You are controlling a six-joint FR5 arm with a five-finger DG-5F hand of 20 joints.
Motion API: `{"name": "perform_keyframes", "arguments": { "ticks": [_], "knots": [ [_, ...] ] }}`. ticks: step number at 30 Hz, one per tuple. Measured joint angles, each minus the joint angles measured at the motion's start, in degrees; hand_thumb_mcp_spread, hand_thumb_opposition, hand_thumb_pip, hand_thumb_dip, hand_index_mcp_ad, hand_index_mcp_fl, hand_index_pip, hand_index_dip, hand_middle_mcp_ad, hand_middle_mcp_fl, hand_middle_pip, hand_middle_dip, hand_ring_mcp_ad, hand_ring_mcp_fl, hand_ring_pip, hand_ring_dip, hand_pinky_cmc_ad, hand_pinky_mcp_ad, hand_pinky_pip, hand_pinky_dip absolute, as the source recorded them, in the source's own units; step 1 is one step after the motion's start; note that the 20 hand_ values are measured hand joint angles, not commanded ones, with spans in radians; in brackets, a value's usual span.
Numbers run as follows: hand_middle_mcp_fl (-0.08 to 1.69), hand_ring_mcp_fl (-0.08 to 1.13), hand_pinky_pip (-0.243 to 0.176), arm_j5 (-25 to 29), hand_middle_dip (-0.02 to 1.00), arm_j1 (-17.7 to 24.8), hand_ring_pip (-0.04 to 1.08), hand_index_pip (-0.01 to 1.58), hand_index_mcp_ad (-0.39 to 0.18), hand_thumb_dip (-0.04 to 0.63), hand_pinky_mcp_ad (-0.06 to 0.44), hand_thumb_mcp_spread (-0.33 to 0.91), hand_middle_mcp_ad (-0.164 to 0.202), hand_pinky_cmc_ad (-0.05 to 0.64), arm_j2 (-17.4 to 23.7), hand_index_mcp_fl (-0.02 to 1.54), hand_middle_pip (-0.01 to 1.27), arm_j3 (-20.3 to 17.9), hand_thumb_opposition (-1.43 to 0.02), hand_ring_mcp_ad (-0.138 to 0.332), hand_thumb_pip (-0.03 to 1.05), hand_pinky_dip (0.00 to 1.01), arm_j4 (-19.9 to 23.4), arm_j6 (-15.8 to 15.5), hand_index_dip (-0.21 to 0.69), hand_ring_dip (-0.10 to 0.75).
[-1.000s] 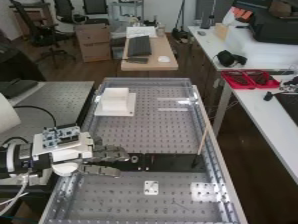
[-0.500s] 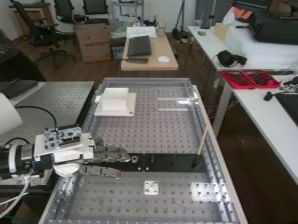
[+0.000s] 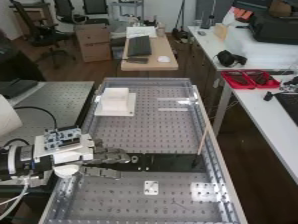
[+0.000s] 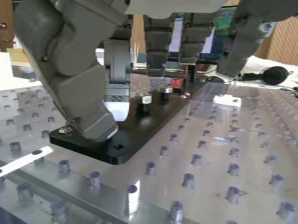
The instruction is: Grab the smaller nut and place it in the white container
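Two dark posts stand on the long black plate [image 3: 169, 162], which lies across the perforated desk [image 3: 156, 137]. Silver caps them: the nearer nut [image 4: 144, 98] and, just beyond it, the farther nut [image 4: 165, 89], though from here I can't be sure which is smaller. Extended over the plate's left end in the high view, the hand [image 3: 73, 153] has its fingers [image 3: 114, 156] loose and uncurled, grasping nothing. Farther up the desk, the white container [image 3: 115, 98] sits on its pale base [image 3: 126, 111], well apart from the hand.
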Motion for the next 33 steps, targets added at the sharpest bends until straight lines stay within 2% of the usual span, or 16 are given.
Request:
{"name": "perform_keyframes", "arguments": {
  "ticks": [33],
  "knots": [
    [0.16, 0.0, -0.026, 0.2, 0.2, 0.1, 0.1, 1.55, -0.169, 0.253, 0.283, 0.45, 0.038, 0.346, 0.0, 0.15, 0.13, -0.3, -0.86, 0.105, 0.68, 0.24, 0.6, 0.5, 0.124, 0.082]
  ]
}}
